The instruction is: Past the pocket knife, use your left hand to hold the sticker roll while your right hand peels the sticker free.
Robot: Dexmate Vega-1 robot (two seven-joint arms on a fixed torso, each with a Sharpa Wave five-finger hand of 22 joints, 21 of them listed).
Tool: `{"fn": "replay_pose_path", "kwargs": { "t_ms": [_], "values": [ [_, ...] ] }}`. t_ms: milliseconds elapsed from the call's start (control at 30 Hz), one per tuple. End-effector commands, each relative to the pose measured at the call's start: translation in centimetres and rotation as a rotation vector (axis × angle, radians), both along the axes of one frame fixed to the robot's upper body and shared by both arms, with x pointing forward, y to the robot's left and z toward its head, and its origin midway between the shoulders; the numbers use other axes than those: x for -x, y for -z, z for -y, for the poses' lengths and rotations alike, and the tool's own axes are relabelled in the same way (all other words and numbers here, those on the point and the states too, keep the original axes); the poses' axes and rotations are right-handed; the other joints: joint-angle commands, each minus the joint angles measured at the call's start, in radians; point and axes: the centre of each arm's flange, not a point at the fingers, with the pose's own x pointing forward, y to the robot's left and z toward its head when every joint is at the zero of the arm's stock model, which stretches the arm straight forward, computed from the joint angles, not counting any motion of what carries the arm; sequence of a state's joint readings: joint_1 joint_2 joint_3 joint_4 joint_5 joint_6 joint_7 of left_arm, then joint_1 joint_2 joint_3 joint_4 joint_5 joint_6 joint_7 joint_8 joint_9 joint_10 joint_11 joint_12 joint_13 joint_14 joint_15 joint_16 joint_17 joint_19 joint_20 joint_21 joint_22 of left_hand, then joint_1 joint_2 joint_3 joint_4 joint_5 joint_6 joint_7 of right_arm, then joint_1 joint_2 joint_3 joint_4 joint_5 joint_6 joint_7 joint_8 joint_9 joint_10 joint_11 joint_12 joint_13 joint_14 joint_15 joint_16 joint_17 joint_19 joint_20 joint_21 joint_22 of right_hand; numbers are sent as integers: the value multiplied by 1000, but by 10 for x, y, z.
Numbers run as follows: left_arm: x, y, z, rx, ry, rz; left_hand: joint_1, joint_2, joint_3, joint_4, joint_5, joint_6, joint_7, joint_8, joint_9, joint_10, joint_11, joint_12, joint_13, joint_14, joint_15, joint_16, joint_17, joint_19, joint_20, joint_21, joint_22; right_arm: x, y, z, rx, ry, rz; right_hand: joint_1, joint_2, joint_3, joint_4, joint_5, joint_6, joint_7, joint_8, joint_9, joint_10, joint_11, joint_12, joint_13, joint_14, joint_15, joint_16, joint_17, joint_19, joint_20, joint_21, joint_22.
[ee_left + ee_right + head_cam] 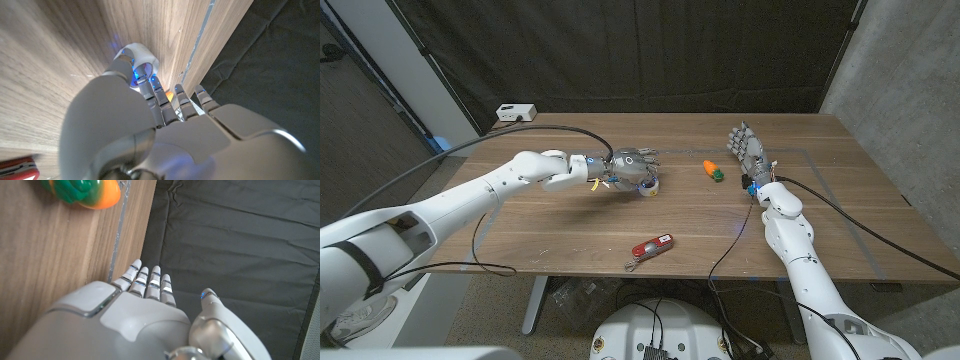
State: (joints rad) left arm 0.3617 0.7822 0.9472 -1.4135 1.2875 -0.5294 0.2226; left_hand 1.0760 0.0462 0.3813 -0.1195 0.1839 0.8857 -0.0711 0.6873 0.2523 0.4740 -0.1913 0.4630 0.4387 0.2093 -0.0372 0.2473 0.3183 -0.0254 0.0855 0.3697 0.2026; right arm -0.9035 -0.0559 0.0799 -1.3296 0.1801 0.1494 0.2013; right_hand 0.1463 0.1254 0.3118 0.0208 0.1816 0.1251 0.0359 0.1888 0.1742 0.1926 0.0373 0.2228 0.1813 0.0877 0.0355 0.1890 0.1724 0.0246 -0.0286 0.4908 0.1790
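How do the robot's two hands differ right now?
The left hand is reaching over the white sticker roll, fingers curled around it; the right hand holds nothing, with fingers straight and apart. The left hand is near the table's middle; the right hand stands toward the far edge, beside the orange and green toy carrot. Both are grey, many-fingered hands on white arms.

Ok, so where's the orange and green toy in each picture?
Head view: the toy lies on the table, far middle, left of the right robot hand.
Left wrist view: a small orange bit, probably it, peeks past the fingers of the left robot hand.
Right wrist view: on the wood, beside the pale line.
Shared landmark: that pale line.
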Motion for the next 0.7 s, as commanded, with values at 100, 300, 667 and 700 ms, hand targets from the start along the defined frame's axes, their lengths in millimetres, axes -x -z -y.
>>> {"fn": "replay_pose_path", "kwargs": {
  "t_ms": [100,300,667,700],
  "values": [
    [-4,0,-6,62,2,-25,-2,46,20,6,0,109,62,-17,-23,14,-1,11,4,19,-135,-7,1,11,-16,7,1,2,-1,-1,4,5,4,4,-6,7,-1,3,11,0,1,6,7,-1,5,4,9,-1,6,1,10,5,-4,6],
    [-4,-4,-8,157,4,-54,-8,87,36,23,6,61,73,-35,-13,-31,11,1,5,3,-115,-20,6,10,-11,8,3,4,-2,-1,6,7,8,3,-7,7,-1,3,11,0,1,6,9,1,5,4,10,0,5,1,11,5,-5,6],
    [-4,-17,-14,418,13,-179,-28,135,61,63,18,-48,104,-17,60,-72,33,-5,8,-29,-73,-28,32,11,-18,17,10,8,-2,-1,9,5,15,4,-7,8,-1,3,11,2,1,6,9,0,4,4,10,-2,2,1,12,6,-7,6],
    [-5,-18,-15,439,10,-200,-29,138,64,67,18,-57,108,-14,67,-75,38,-5,9,-31,-70,-28,34,10,-20,18,10,9,-2,-1,9,3,15,4,-7,9,-1,3,11,3,0,6,10,1,4,4,10,-2,2,1,13,5,-7,6]
  ]
}}
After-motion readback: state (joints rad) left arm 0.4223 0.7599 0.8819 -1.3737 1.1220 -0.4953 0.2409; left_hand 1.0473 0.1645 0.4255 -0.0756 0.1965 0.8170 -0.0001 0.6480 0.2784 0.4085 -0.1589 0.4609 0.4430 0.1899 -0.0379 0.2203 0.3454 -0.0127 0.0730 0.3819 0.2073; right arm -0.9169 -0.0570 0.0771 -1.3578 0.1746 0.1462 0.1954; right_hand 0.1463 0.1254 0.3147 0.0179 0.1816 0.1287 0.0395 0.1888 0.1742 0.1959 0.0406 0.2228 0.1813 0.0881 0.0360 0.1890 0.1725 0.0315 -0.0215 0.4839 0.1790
